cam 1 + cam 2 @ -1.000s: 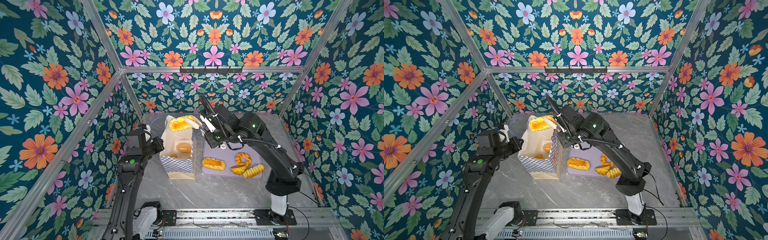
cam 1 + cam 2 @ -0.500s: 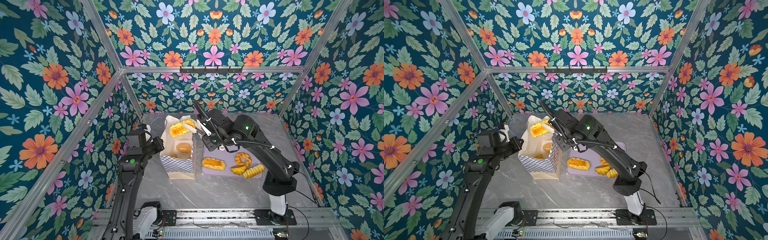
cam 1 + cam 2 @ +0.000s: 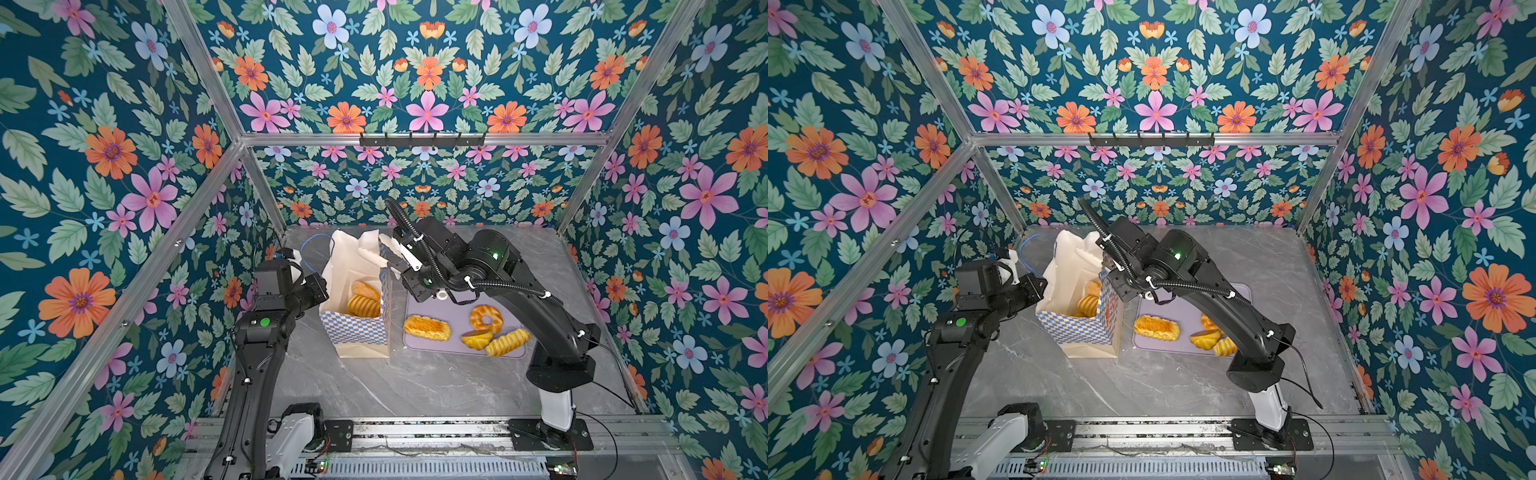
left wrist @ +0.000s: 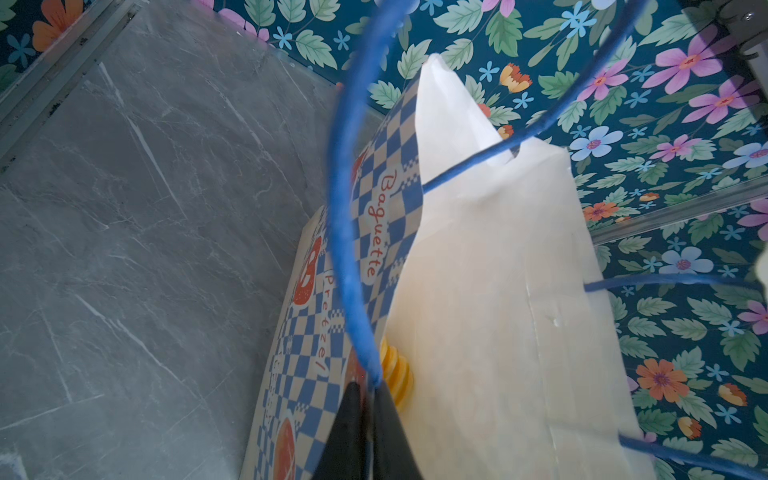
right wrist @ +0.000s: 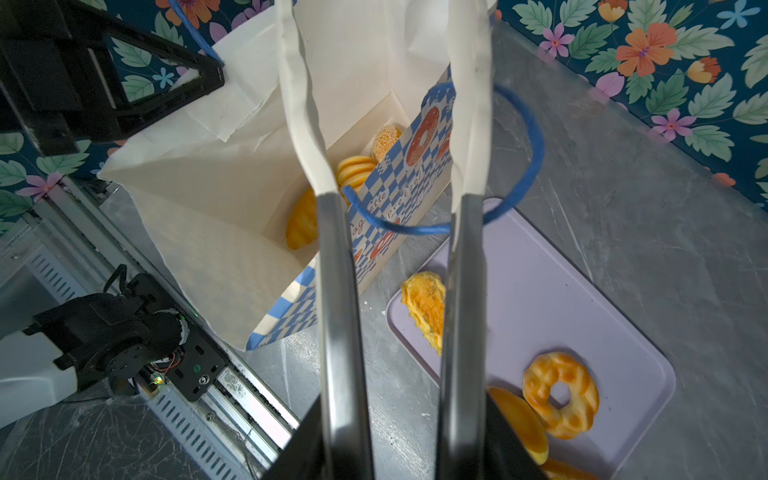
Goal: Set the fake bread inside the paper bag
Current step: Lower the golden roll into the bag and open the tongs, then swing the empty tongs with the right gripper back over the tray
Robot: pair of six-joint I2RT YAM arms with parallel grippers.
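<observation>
Paper bag (image 3: 356, 329) blue-white checkered; tray (image 3: 456, 312) lilac; fake bread (image 3: 427, 327) golden-yellow.

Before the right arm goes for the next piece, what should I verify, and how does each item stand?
1. Right gripper empty, jaws apart: ok.
2. Left gripper shut on the blue cord handle: ok.
3. Paper bag upright, mouth open: ok.
4. Fake bread in the bag sits below the rim: ok.
5. Right jaws clear of the other handle: cannot tell.
6. Lilac tray emptied: not ok; four pastries lie there.
</observation>
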